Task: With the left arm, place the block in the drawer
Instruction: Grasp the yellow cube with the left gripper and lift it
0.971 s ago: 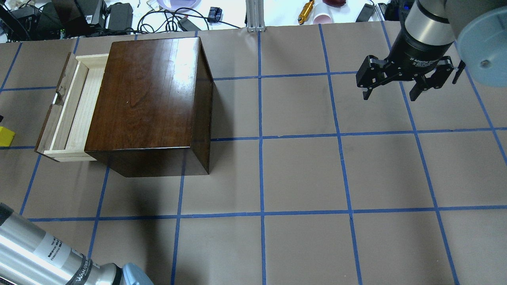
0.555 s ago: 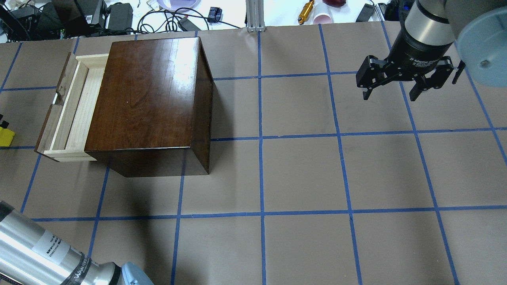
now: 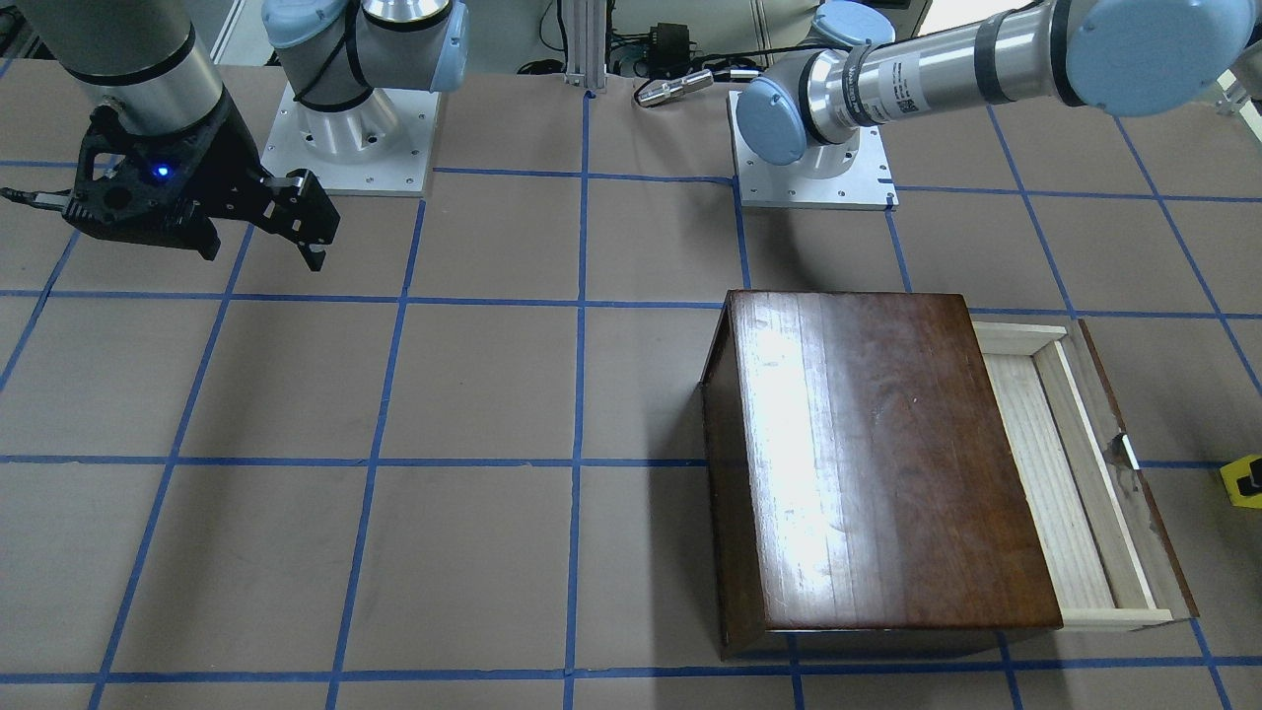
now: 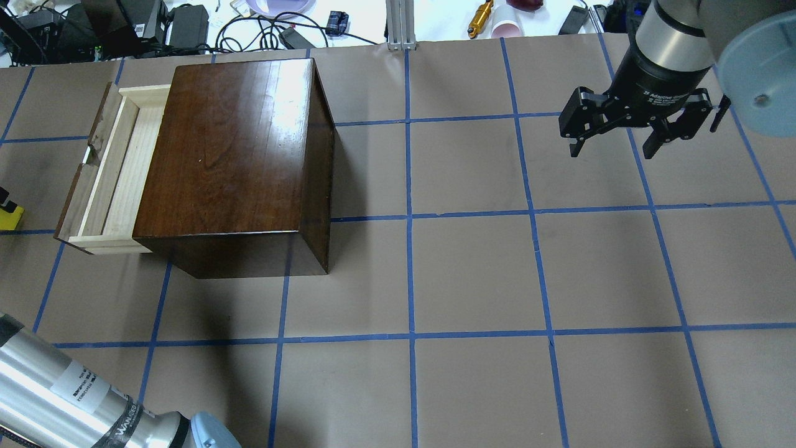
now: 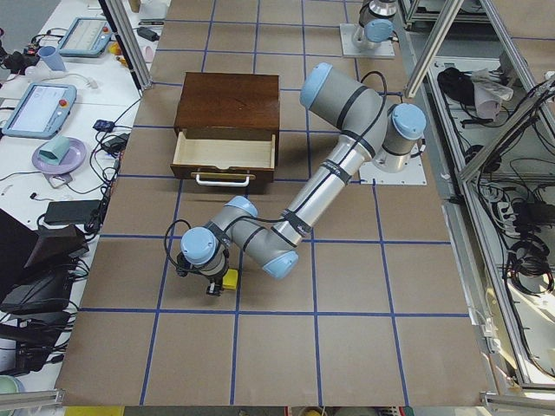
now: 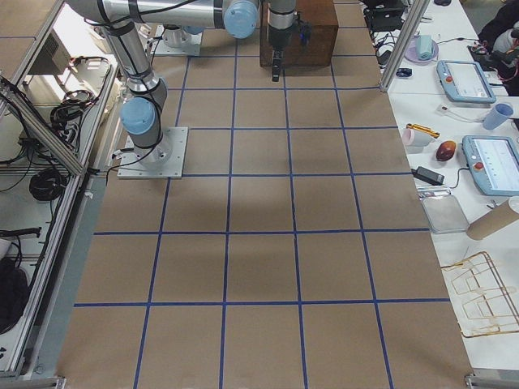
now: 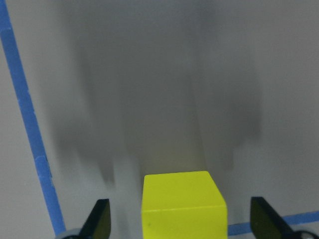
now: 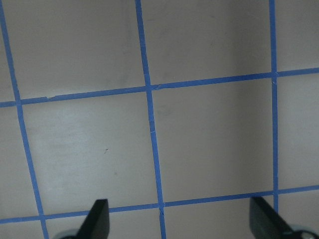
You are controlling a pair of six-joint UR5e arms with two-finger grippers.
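Note:
The yellow block (image 7: 183, 204) sits on the brown paper between the two open fingertips of my left gripper (image 7: 183, 221), with a gap on each side. In the overhead view only part of the block (image 4: 10, 216) shows at the left edge, left of the drawer (image 4: 112, 168). The drawer is pulled open from the dark-brown box (image 4: 236, 155) and looks empty. In the exterior left view the left gripper (image 5: 212, 282) is down at the block (image 5: 228, 279). My right gripper (image 4: 612, 152) is open and empty, hovering at the far right.
The blue tape grid covers the brown paper table (image 4: 472, 274). Cables, a plate and small tools lie beyond the table's far edge (image 4: 280, 25). The left arm's forearm (image 4: 68, 398) crosses the near left corner. The drawer's pull (image 3: 1129, 452) faces the block.
At the overhead view's left edge a black finger has come down over the block, covering more of it. The left forearm has shifted slightly. The right arm has not moved.

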